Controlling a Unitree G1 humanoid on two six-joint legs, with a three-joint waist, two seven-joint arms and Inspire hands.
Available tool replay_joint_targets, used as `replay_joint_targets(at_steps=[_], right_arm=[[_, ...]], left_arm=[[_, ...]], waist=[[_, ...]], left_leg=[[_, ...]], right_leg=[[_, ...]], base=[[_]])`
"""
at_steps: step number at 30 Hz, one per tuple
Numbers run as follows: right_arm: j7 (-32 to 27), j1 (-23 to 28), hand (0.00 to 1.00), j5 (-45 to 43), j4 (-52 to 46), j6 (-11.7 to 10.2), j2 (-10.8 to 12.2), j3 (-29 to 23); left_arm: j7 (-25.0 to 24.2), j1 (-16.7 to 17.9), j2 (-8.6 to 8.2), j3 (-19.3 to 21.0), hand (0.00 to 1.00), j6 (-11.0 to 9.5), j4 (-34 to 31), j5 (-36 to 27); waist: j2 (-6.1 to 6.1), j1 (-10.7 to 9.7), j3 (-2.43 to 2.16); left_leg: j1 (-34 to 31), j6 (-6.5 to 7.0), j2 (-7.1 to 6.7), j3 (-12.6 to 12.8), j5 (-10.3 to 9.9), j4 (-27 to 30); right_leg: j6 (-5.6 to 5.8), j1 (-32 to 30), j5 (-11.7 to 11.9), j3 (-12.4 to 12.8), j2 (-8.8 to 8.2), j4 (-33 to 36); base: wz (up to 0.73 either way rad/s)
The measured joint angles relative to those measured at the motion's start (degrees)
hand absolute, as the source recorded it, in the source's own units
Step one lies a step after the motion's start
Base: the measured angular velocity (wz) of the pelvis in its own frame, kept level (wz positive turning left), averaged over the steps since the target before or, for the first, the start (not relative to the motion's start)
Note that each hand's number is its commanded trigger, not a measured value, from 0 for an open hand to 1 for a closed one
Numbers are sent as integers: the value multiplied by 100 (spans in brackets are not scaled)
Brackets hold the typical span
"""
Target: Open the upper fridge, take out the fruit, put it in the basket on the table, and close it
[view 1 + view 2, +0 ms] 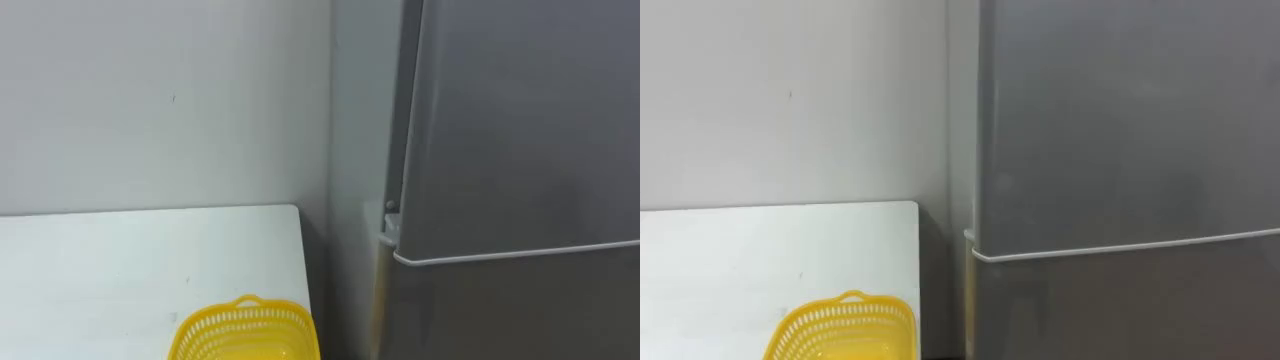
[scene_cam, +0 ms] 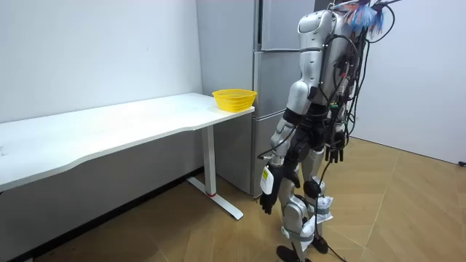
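Since its door is closed, upper fridge (image 1: 520, 120): contents hidden behind a flat, smooth grey metal panel, above a pale seam.
Step in hand: probably the reach; catch the door's free edge and pull along its swing.
Left robot hand (image 2: 267, 191): hangs by the thigh, fingers loose, empty.
Right robot hand (image 2: 335, 153): low at the hip, loose, empty.
Basket (image 1: 245, 335): yellow plastic lattice on the white table (image 1: 120, 260), at the corner beside the fridge.

Bare room, perhaps a lab, white walls (image 2: 87, 51), wood floor (image 2: 408, 211), long white table (image 2: 109, 131), grey fridge (image 2: 273, 80)
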Motion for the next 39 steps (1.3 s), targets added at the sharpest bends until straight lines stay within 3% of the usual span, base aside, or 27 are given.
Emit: replay_joint_targets(at_steps=[31, 39], right_arm=[[35, 69, 0, -218, 66, 23, 18, -19], [-88, 49, 0, -90, 85, 13, 17, -20]], left_arm=[[19, -20, -20, 139, 0, 52, 24, -192], [407, -58, -22, 140, 0, -5, 26, -1086]], waist=[[-1, 26, 5], [-6, 0, 7]], left_leg=[[246, -23, 20, 11, -30, -65], [160, -22, 18, -9, -30, -46]], right_leg=[[-1, 184, -21, 110, 54, -51], [-1, 130, -10, 116, 53, -46]], base=[[-1], [0]])
